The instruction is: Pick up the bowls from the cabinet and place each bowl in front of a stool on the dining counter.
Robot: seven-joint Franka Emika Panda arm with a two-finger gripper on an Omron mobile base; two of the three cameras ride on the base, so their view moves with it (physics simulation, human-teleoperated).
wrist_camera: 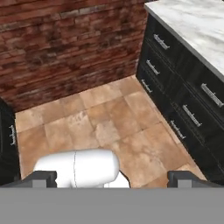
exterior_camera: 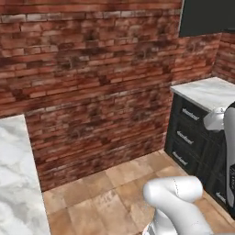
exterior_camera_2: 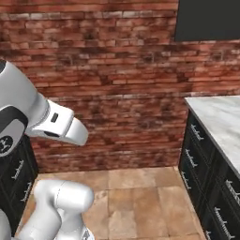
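Observation:
My gripper stands open, high over the tiled floor, with nothing between its widely spread fingertips. It looks down at the floor between two black drawer units. A dark grey-black wall cabinet hangs on the brick wall at the upper right, also seen as a dark panel from the other side; its inside is hidden. The red bowl and the wooden bowl are out of view, as are the stools. No sink shows on any marble top here.
A marble counter on black drawers with silver handles stands to the right against the brick wall. Another marble slab lies at the left. Tan floor tiles stretch between them.

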